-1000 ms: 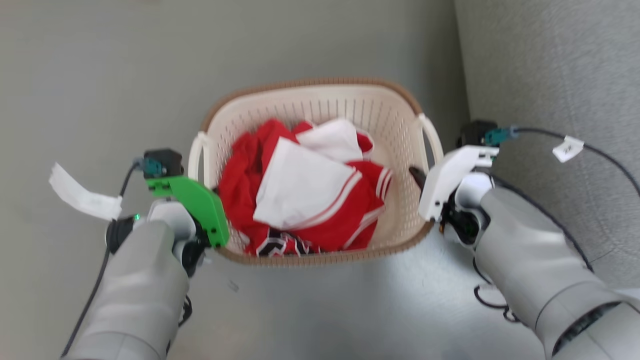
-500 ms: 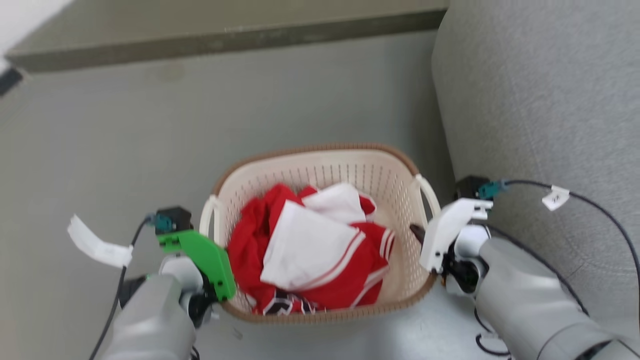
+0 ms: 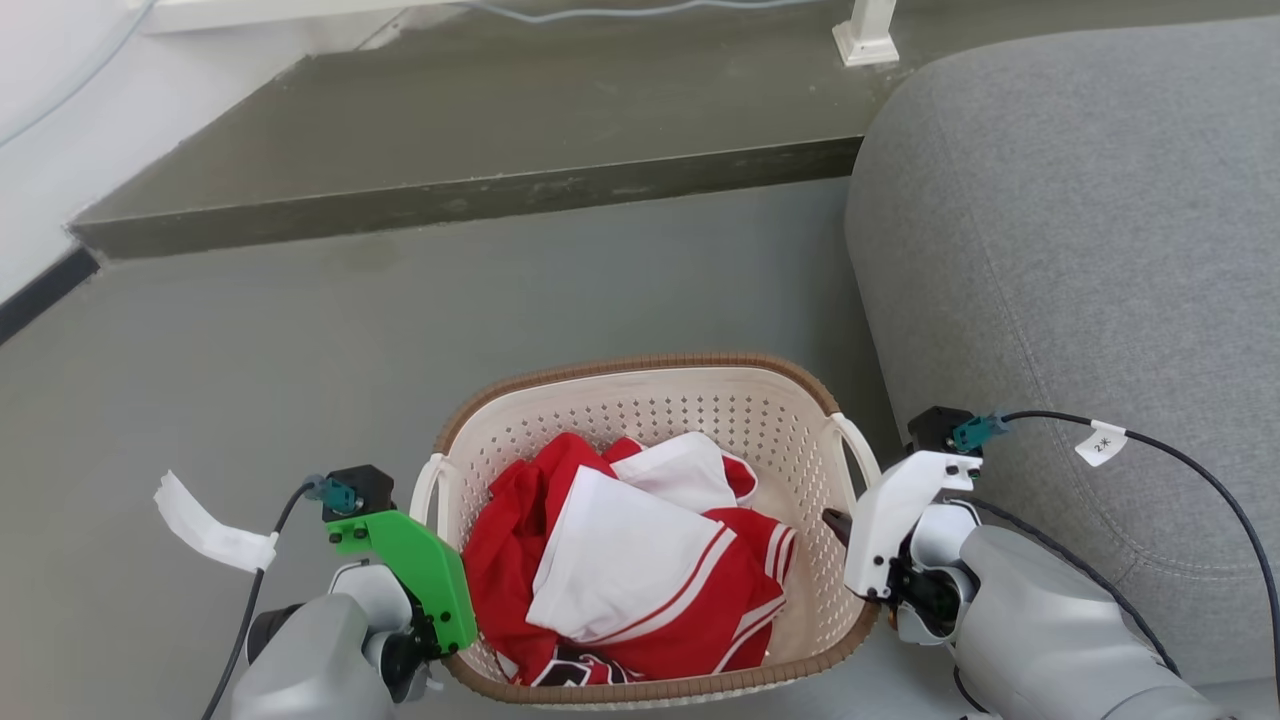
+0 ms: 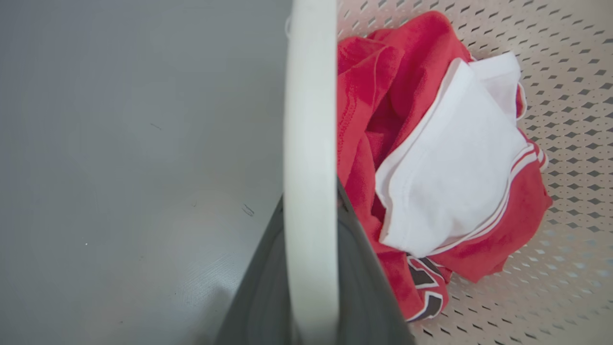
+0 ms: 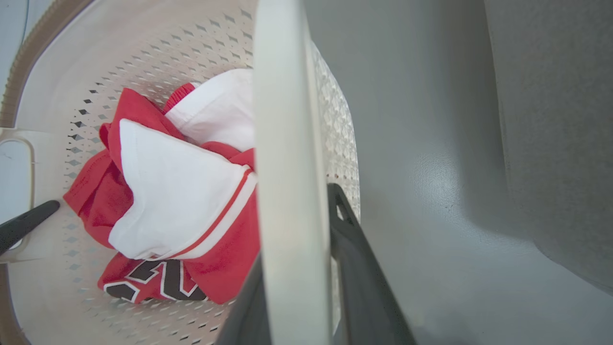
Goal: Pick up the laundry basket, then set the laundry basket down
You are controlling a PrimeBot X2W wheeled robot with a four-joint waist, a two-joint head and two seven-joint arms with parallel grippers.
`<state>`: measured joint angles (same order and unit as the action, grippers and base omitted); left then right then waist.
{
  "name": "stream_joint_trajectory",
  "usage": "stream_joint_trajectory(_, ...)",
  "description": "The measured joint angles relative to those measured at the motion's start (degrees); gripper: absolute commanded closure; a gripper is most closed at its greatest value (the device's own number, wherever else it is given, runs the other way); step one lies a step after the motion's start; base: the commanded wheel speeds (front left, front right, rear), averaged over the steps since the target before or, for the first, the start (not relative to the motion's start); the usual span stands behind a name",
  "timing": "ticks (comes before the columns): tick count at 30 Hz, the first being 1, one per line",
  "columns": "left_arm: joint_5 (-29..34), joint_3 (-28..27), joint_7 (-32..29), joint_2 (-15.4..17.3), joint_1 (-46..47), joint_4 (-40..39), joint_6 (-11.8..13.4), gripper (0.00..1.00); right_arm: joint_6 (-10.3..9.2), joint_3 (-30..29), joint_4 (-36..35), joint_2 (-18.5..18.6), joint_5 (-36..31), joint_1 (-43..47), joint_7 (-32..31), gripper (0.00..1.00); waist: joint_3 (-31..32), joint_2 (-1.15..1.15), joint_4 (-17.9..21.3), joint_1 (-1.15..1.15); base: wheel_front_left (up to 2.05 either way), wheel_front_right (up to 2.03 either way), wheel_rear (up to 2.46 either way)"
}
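Note:
The laundry basket (image 3: 640,365), cream and perforated with a brown rim, sits low in the head view between my two arms and holds a red and white garment (image 3: 630,570). My left gripper (image 3: 432,560), under its green mount, is shut on the basket's left loop handle (image 4: 311,120); dark fingers (image 4: 366,287) flank the white band. My right gripper (image 3: 850,525) is shut on the right loop handle (image 5: 282,143), one finger (image 5: 347,239) outside the wall. The left gripper's fingertip (image 5: 28,223) shows inside the far side of the basket.
A grey sofa (image 3: 1080,250) stands close on the right of the basket. A dark raised ledge (image 3: 450,190) runs across the floor behind it, with a white post foot (image 3: 865,35) on top. Grey floor (image 3: 250,350) lies to the left.
The head camera has swung upward, so the basket sits lower in the picture and the ledge and more of the sofa have come into view. Both grippers keep the same hold on the handles.

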<state>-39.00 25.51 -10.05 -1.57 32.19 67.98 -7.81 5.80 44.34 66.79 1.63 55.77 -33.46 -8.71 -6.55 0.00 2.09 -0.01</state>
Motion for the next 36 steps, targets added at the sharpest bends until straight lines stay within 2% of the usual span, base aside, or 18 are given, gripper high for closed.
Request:
stream_joint_trajectory(12,-0.7,1.1,-0.6,0.4,-1.2,-1.1,0.1,1.0,-0.01,0.4,-0.3,0.2,0.3,0.4,-0.7,1.0,1.3,0.0,0.2,0.0,0.0,0.0,0.0)
stream_joint_trajectory(36,-2.7,2.9,-1.1,0.7,-2.6,-3.3,1.9,1.0,-0.02,0.9,-0.4,0.4,0.5,1.1,-0.9,1.0,1.9,0.0,0.3,0.0,0.0,0.0,0.0)
